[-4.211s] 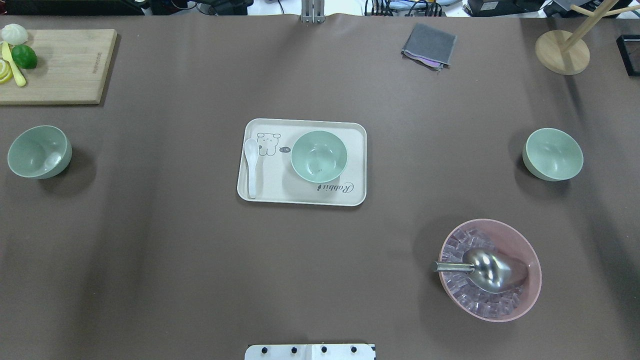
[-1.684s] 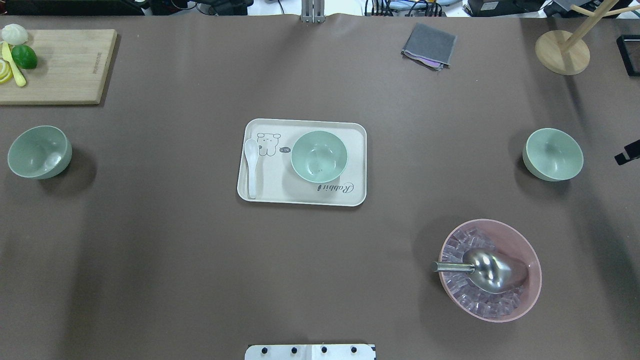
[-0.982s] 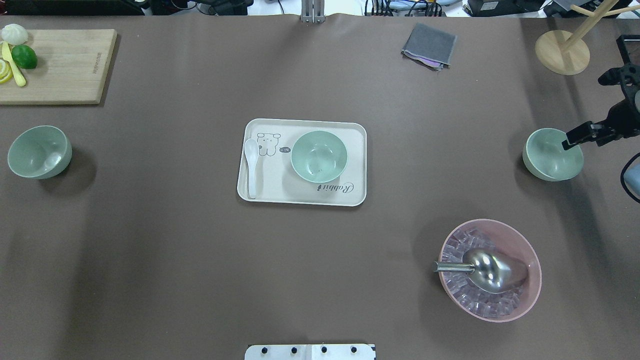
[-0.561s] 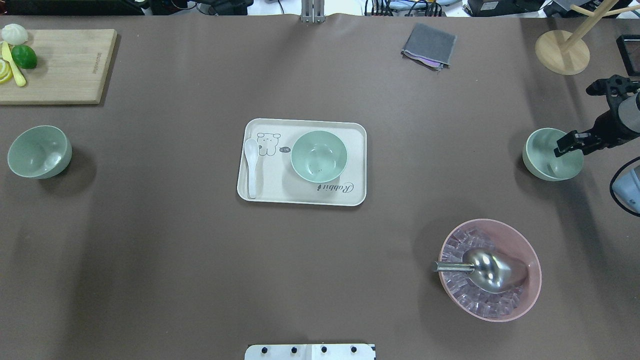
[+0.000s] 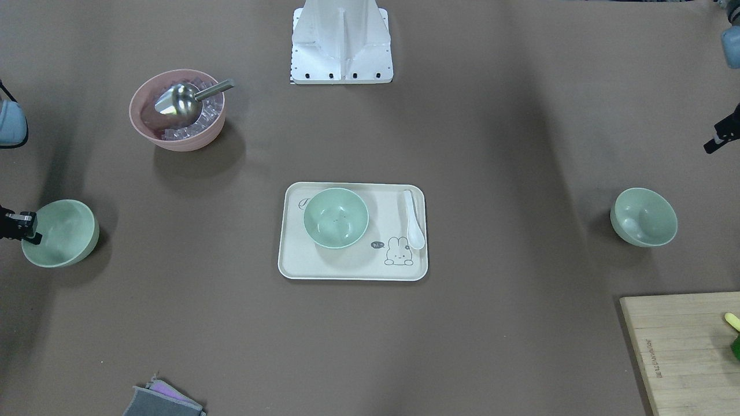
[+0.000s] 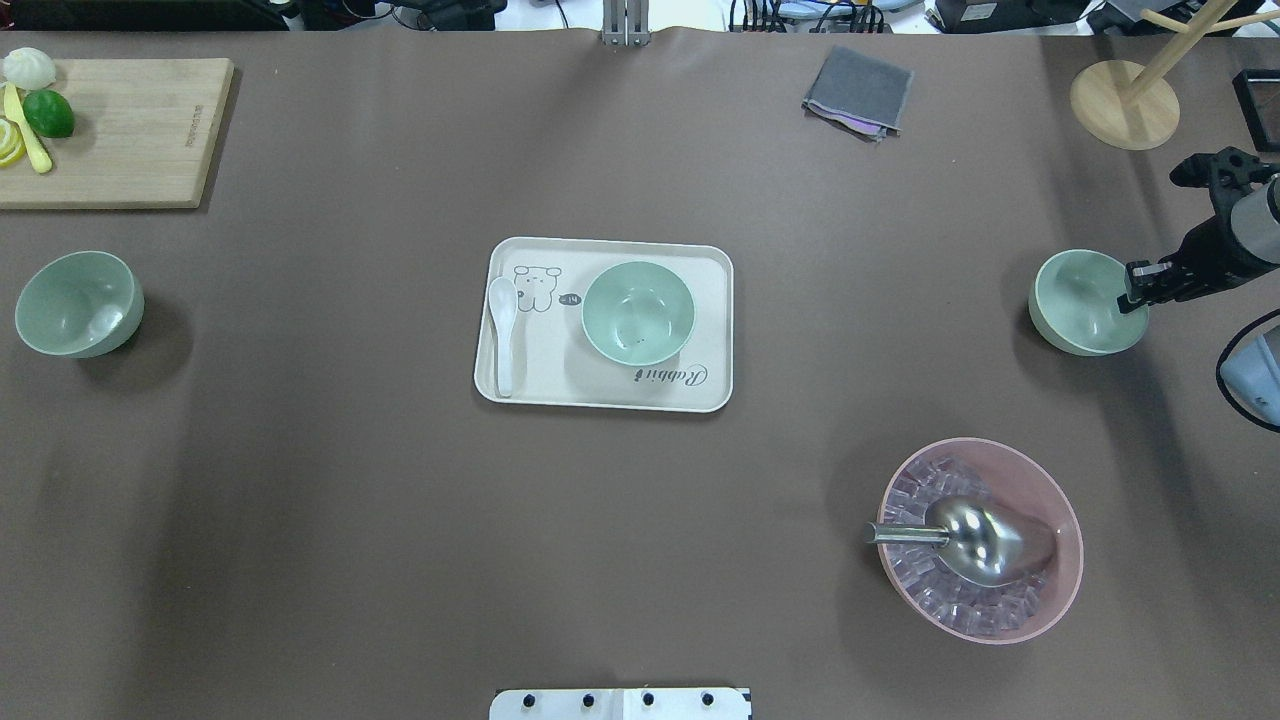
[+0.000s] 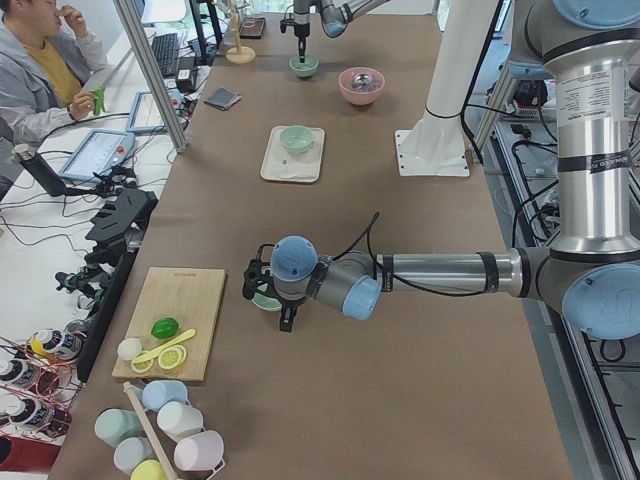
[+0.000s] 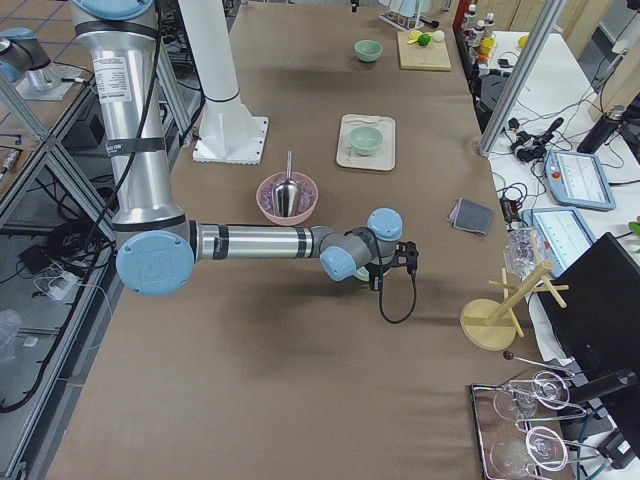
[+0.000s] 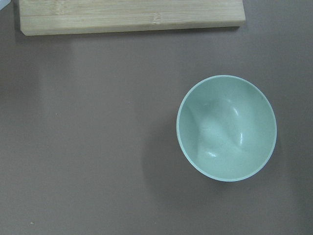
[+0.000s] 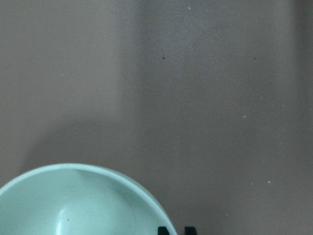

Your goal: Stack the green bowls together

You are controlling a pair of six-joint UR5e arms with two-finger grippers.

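Three pale green bowls show. One [image 6: 638,312] stands on the cream tray [image 6: 600,400] at the centre. One [image 6: 78,303] is at the far left; it also shows in the left wrist view [image 9: 226,128]. My right gripper [image 6: 1135,290] is shut on the right rim of the third bowl [image 6: 1080,302]. In the right wrist view the fingertips [image 10: 163,230] pinch that rim. Only a black part of my left gripper [image 5: 716,138] shows at the front view's right edge, apart from the left bowl [image 5: 643,216]. I cannot tell whether it is open.
A pink bowl [image 6: 1072,560] with ice cubes and a metal scoop stands at the near right. A white spoon [image 6: 502,335] lies on the tray. A cutting board [image 6: 120,130] with fruit, a grey cloth [image 6: 858,92] and a wooden stand [image 6: 1125,105] lie along the far edge.
My right arm came in from the right edge, and its gripper reached the right bowl's rim and took hold. That bowl has shifted a little to the left. The other bowls have not moved.
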